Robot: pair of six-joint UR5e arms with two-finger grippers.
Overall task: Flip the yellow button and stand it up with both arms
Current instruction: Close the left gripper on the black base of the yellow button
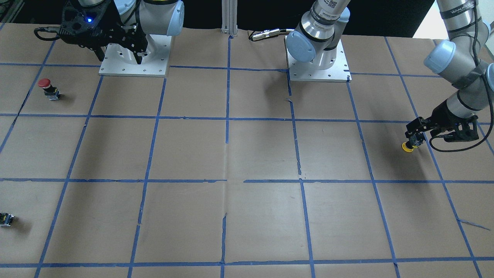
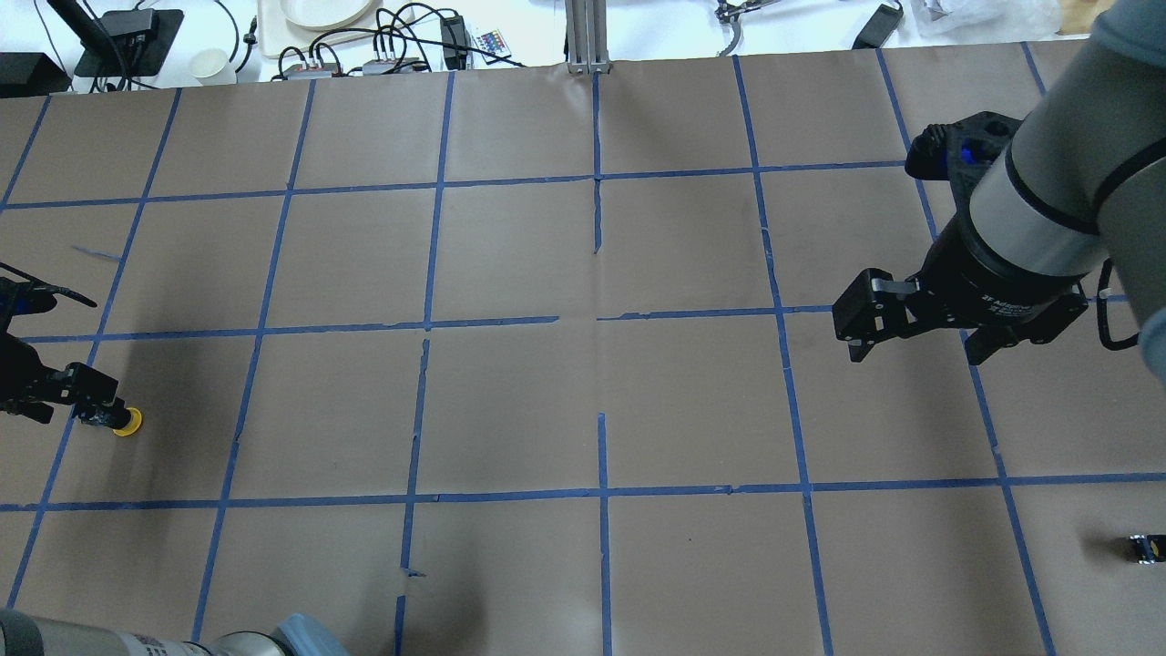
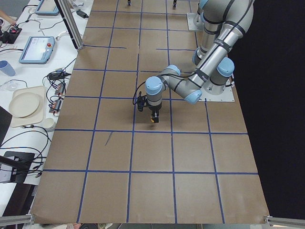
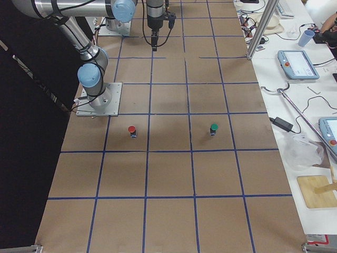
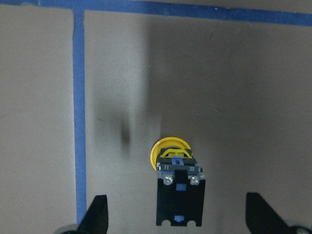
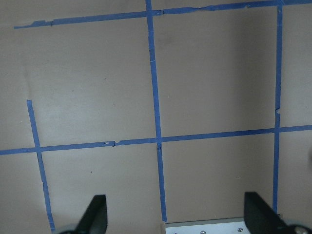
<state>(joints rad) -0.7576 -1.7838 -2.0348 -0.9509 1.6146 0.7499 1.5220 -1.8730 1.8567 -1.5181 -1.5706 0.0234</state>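
The yellow button [image 5: 171,152] stands upside down on the brown paper, yellow cap down and black body [image 5: 179,200] up towards the wrist camera. My left gripper [image 5: 178,217] is open, with a finger on each side of the button's body and a gap to each finger [image 5: 99,212]. The button [image 1: 408,147] and the left gripper [image 1: 415,139] are at the table's left end, also seen from overhead [image 2: 126,421]. My right gripper [image 2: 920,337] is open and empty, held high near its own base plate [image 1: 133,58].
A red-capped button [image 1: 45,85] stands near the right arm's base. A green-capped button [image 4: 214,128] stands two squares further out. The red-capped button's dark body with a yellow mark [image 1: 5,219] lies at the table's right end. Blue tape lines grid the paper.
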